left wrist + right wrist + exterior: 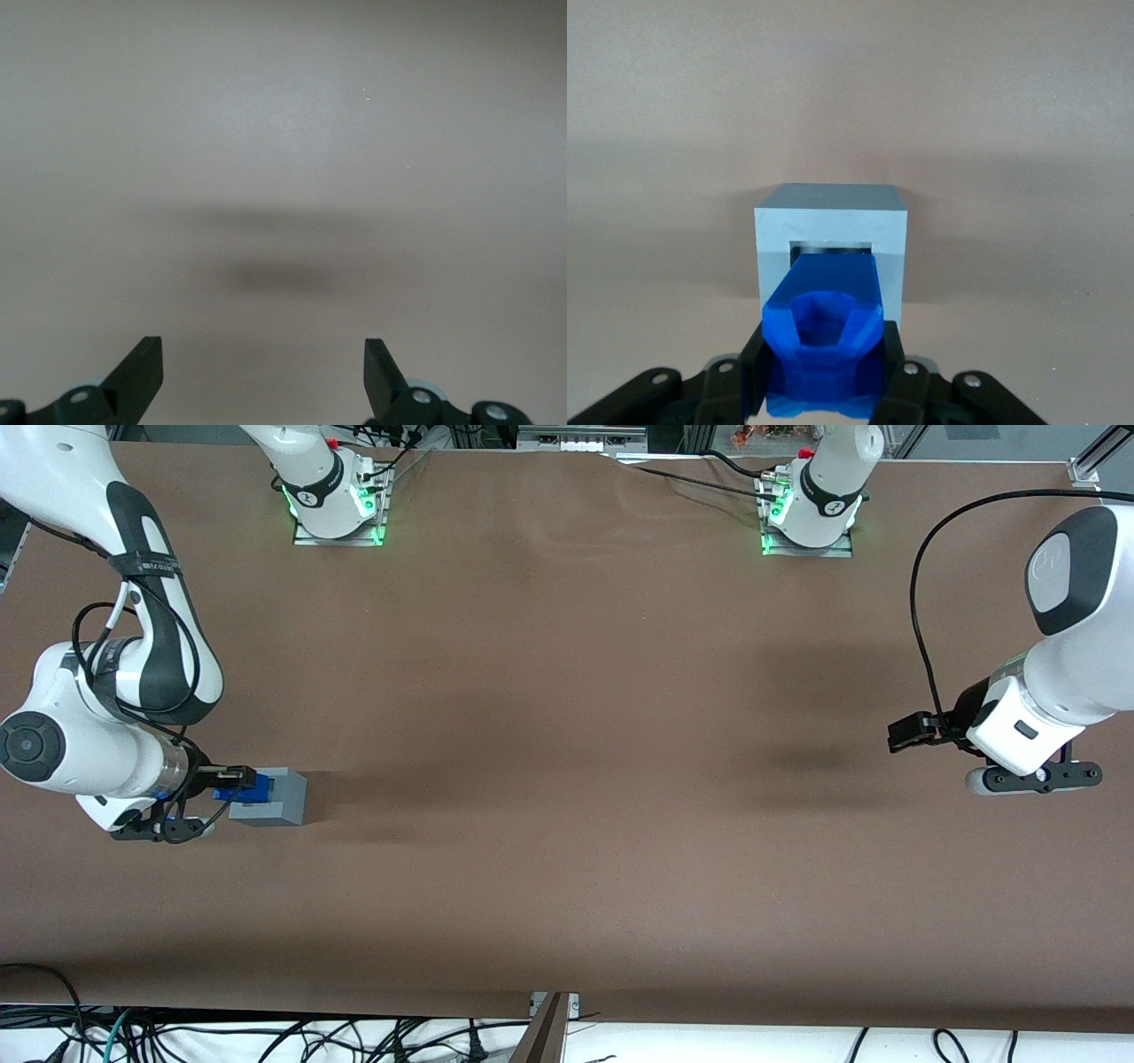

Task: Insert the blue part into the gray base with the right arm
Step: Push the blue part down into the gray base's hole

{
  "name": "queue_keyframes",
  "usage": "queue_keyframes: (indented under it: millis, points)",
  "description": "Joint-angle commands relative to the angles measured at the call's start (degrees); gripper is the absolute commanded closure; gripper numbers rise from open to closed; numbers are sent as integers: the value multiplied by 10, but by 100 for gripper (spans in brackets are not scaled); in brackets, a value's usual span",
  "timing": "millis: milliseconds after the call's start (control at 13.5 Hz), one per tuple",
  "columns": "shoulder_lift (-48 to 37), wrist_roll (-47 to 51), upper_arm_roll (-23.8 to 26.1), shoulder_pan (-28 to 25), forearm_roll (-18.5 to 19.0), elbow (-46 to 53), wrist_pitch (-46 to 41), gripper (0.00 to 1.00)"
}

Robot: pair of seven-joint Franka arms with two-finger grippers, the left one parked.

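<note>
1. Brown matte covering spreads over the whole desk (pixel 567 797), with the action at the working arm's end of it.
2. At the tip of the right arm (pixel 106 717), the hand (pixel 232 781) is closed on the blue part (pixel 244 788), one black finger (pixel 755 370) pressed against each side of it.
3. From the wrist camera, the blue part (pixel 824 341) is held with its leading end at the square opening of the gray base (pixel 831 243); whether it has entered the recess or only touches the rim cannot be told.
4. From the front camera, the gray base (pixel 275 799) sits on the desk, just beside the hand, and the blue part overlaps the edge of the base nearest the wrist.
5. No readable writing or brand shows on the part, the base or the hand.
6. Hidden or cut off: the black fingers cover part of the blue part from the front, and the inside of the recess is mostly blocked by the part.
</note>
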State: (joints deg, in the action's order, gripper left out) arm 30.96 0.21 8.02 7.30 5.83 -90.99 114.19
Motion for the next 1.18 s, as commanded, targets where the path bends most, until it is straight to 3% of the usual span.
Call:
queue_keyframes:
  millis: [0,739,886,960,1034,1108]
  points:
    - [3,-4,7,8,-9,-4,9,82]
    - [16,6,8,4,-9,-3,34,82]
    - [18,6,8,4,-9,-3,38,75]
    - [20,7,8,4,-9,-3,38,36]
    - [20,7,8,4,-9,-3,38,5]
    - [19,7,8,3,-9,-1,38,1]
